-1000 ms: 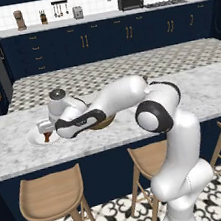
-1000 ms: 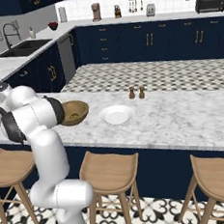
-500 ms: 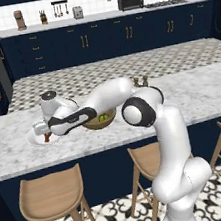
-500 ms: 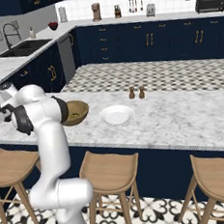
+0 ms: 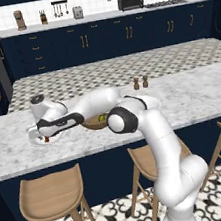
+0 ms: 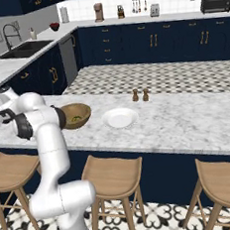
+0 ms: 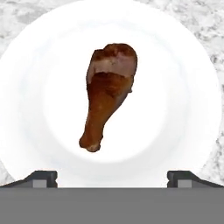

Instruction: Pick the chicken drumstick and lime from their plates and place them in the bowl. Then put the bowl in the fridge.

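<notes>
In the left base view the white arm reaches left across the marble counter point(image 5: 191, 94), bent low over a white plate point(image 5: 35, 140) near the counter's front edge; a small reddish-brown chicken drumstick point(image 5: 47, 139) shows on that plate beneath the hand; the wooden bowl point(image 5: 95, 122) sits just behind the forearm, with the green lime point(image 5: 101, 117) inside it; two small shakers point(image 5: 140, 82) stand further back on the counter.

In the right base view the bowl point(image 6: 75, 115) rests beside the arm's elbow, something green in its lighter inside; a second white plate point(image 6: 120, 118) lies bare just to the right of it; the shakers point(image 6: 139, 94) stand behind; three wooden stools point(image 6: 114, 177) line the counter's front.

In the hand view the gripper point(image 7: 112, 177) looks straight down on the drumstick point(image 7: 108, 94), which lies near the middle of the plate point(image 7: 183, 109), thick end toward the top, narrow bone end toward the fingertips point(image 7: 41, 178); the two tips stand spread as wide as they go, either side of the meat's lower end, grasping nothing and not touching it.
</notes>
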### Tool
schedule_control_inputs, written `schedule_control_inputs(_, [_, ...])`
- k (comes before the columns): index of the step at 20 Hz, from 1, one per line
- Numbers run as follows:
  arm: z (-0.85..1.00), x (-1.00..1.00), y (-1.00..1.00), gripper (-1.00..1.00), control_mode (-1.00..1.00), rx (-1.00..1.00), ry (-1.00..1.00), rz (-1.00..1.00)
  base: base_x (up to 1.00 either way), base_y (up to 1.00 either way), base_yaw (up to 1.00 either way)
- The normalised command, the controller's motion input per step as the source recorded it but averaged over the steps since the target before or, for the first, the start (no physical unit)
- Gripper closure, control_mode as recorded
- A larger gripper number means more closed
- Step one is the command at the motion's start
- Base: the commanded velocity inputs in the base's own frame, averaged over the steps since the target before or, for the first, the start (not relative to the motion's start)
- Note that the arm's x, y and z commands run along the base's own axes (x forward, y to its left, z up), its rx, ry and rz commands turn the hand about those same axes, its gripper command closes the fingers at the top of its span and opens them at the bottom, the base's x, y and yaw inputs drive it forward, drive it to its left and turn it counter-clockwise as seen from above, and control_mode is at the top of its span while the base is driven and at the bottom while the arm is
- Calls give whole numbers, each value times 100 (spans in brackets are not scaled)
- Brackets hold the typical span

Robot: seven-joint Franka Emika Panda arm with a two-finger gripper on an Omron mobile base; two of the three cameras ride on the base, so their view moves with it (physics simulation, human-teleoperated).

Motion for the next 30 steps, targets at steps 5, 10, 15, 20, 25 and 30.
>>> schedule_control_inputs(5, [-55,16,1,100,-100,0,-1,0,0,0,0])
schedule_control_inputs(10, [-42,18,0,100,-100,0,-11,0,0,0,0])
schedule_control_inputs(15, [-24,-1,-34,100,-100,0,-2,-3,0,0,0])
schedule_control_inputs(20, [84,-38,-98,100,-100,8,-12,-15,0,0,0])
schedule_control_inputs(25, [66,-10,-100,100,-100,6,-18,-22,0,0,0])
schedule_control_inputs(30, [-3,5,-100,100,-100,5,0,-32,0,0,0])
